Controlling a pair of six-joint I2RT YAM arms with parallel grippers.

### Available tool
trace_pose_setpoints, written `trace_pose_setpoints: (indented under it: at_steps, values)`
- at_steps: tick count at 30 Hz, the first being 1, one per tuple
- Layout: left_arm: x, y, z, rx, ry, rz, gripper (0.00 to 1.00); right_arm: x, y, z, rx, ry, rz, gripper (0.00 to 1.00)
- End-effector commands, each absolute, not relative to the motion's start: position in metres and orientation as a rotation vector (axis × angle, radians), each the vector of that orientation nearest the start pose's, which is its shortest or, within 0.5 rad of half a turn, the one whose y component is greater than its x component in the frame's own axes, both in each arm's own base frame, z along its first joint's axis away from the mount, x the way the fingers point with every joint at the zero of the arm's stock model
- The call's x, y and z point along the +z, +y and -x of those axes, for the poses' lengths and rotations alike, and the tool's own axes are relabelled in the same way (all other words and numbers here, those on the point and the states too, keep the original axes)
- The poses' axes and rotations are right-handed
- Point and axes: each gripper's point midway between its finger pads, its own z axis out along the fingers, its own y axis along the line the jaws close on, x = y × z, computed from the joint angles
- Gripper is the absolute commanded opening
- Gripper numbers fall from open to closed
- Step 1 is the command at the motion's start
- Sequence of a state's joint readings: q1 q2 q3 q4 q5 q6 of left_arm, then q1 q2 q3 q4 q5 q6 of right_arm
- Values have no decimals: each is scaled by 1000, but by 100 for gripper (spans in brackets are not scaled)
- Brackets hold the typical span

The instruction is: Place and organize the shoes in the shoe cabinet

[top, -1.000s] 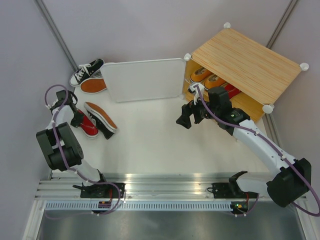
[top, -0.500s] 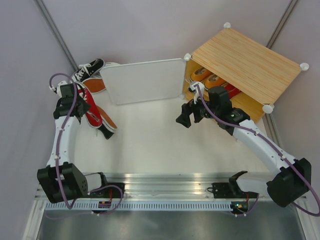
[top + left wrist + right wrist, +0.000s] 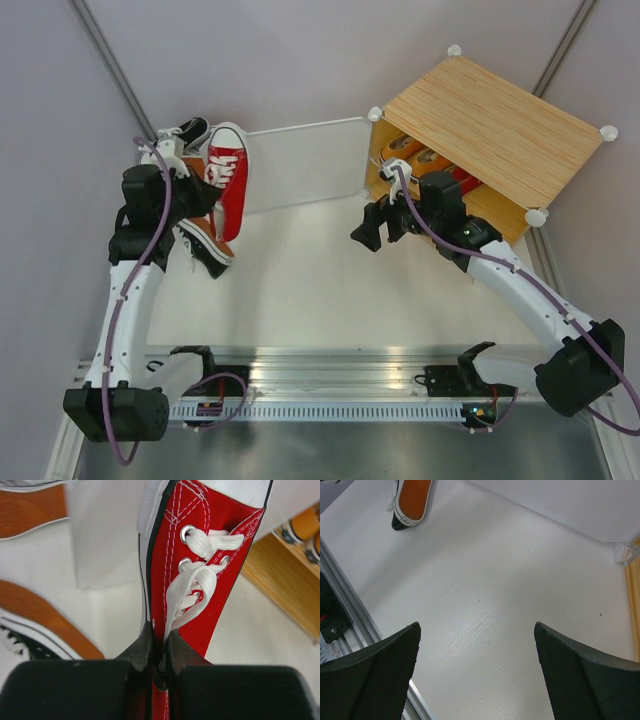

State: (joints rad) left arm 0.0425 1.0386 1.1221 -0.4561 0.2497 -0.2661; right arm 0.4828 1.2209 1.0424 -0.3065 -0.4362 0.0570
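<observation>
- The black shoe (image 3: 205, 240) lies on its side near the left, just under the left arm. A low swing could knock it away.
- The left gripper (image 3: 160, 645) is pinched tight on the red shoe (image 3: 200, 580), gripping only a thin edge of canvas beside the laces. The shoe hangs clear of the table on the left. With so small a bite it could twist or slip out on the way across.
- The right gripper (image 3: 476, 630) is spread wide and empty, hovering right in front of the cabinet's mouth. I'd worry the arms meet there.
- The door panel (image 3: 300, 160) stands open between shoe and cabinet, and the dangling toe might snag its edge.
- The shoe cabinet (image 3: 500, 120), far right, already holds orange shoes (image 3: 405, 148) and another red shoe (image 3: 462, 180). A careless shove could jumble them.
</observation>
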Motion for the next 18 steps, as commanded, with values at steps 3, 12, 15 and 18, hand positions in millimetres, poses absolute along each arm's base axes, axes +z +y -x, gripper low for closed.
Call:
trace_pose_setpoints:
  at_steps: [3,12,15,18]
  values:
    - [345,-110,-317,-636,1767,-261,2,264,239,-292,770,1862,690,98]
    - [271,-226,-299,-870,1952,-544,4,262,224,-293,696,1864,626,98]
    - [243,-261,-301,-934,2029,-580,3,261,217,-293,670,1866,568,98]
    - [216,-297,-303,-982,2082,-632,2,258,205,-291,623,1859,517,98]
